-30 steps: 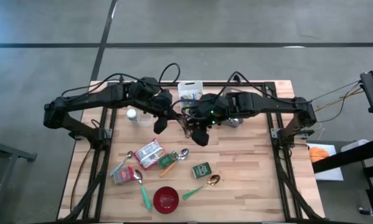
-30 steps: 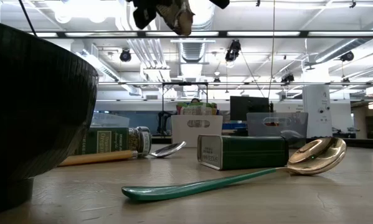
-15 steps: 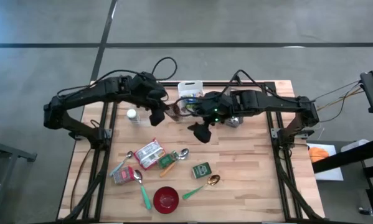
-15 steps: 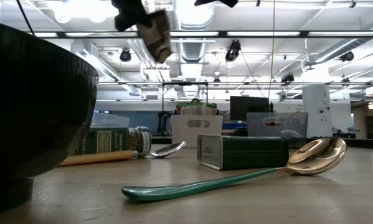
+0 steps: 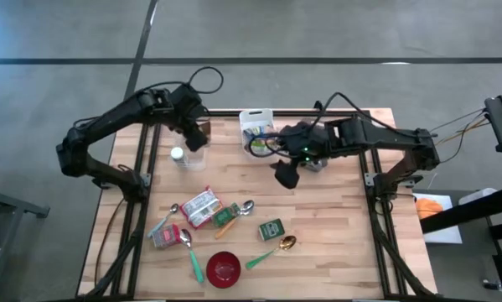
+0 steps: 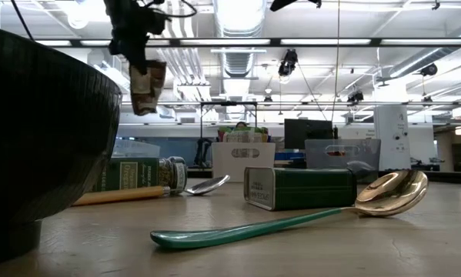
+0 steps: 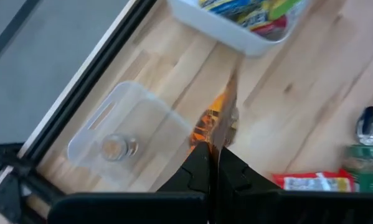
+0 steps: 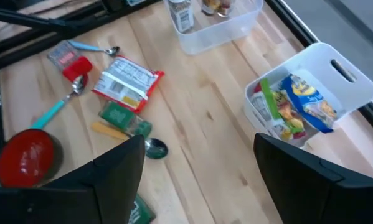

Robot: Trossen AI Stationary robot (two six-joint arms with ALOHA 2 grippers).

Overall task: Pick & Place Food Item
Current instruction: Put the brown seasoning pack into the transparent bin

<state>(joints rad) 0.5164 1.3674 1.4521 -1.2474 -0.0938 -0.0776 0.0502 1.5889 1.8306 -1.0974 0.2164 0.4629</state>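
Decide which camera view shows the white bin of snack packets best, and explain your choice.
The right wrist view: the white bin sits unobstructed, its handle slot and colourful packets plain to see. The high view shows it small at the table's far edge, beside the right arm. The left wrist view crops it to one corner. The low view shows it only distantly.

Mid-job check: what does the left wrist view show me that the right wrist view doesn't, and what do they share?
Only the left wrist view shows the left gripper, fingers shut on a thin food packet edge-on above the table.

Only the right wrist view shows the red bowl, the teal-handled spoon and the open right gripper.

Both show the white bin of snack packets and the clear container.
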